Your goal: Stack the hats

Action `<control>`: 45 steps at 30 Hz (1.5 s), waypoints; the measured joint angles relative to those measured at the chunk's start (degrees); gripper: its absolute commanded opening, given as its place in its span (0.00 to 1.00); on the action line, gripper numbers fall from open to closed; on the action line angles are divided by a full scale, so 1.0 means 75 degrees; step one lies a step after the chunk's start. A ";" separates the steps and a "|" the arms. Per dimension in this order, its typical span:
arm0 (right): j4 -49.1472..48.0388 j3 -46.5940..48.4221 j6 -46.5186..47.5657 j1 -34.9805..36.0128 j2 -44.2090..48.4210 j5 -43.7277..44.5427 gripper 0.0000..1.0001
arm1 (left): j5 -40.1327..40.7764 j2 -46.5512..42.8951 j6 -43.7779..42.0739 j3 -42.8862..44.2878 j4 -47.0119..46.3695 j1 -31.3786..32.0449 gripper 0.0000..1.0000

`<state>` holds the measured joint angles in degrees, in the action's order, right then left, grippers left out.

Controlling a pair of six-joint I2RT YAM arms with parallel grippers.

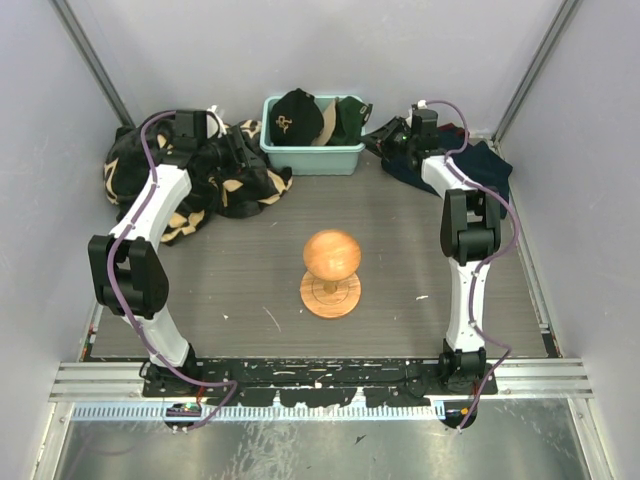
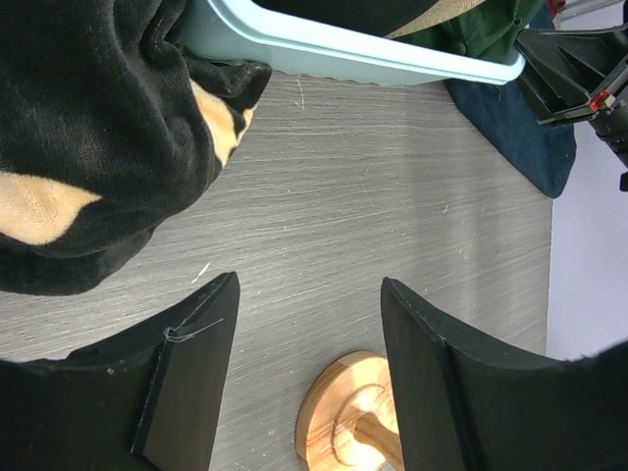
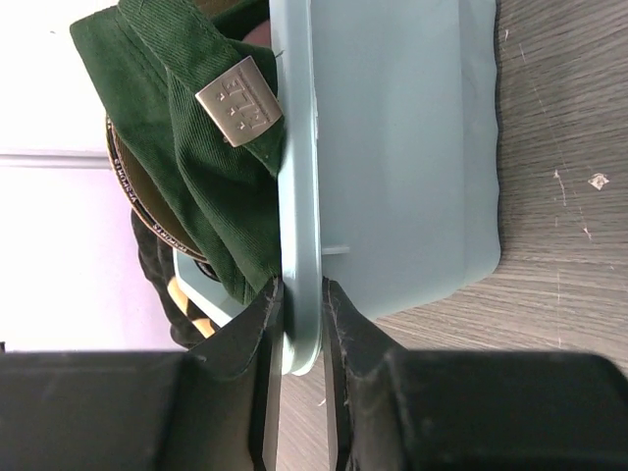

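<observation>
A black hat with a tan logo [image 1: 296, 115] and a dark green hat [image 1: 350, 115] lie in a pale teal bin [image 1: 310, 160] at the back of the table. In the right wrist view the green hat [image 3: 196, 167] hangs over the bin's rim [image 3: 299, 177]. My right gripper [image 3: 302, 289] is shut on that rim at the bin's right end, one finger inside against the green hat and one outside. My left gripper [image 2: 309, 285] stands open above the bare table, left of the bin, with nothing between its fingers.
A wooden hat stand [image 1: 331, 272] with a round knob sits mid-table. A black blanket with tan marks [image 1: 200, 180] is heaped at the back left, under the left arm. A dark navy cloth [image 1: 480, 165] lies at the back right.
</observation>
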<state>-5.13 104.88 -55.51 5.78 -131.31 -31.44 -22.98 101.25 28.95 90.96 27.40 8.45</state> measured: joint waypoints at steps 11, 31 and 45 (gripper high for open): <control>0.0268 -0.1434 0.0411 -0.0638 0.1037 -0.0659 0.18 | 0.0009 0.0000 0.0009 -0.0003 -0.0006 -0.0023 0.67; 0.2830 -0.3016 0.2900 -0.1591 0.4922 0.0017 0.50 | -0.0251 -0.0315 0.0233 -0.0764 -0.0367 -0.0020 0.66; 0.2792 -0.1536 0.2973 0.1020 0.3075 0.1915 0.50 | -0.0449 -0.0399 0.0379 -0.0799 -0.0519 -0.0020 0.67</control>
<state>15.81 93.36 -33.21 13.43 -108.25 -17.08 -26.35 98.26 31.79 84.97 23.51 8.29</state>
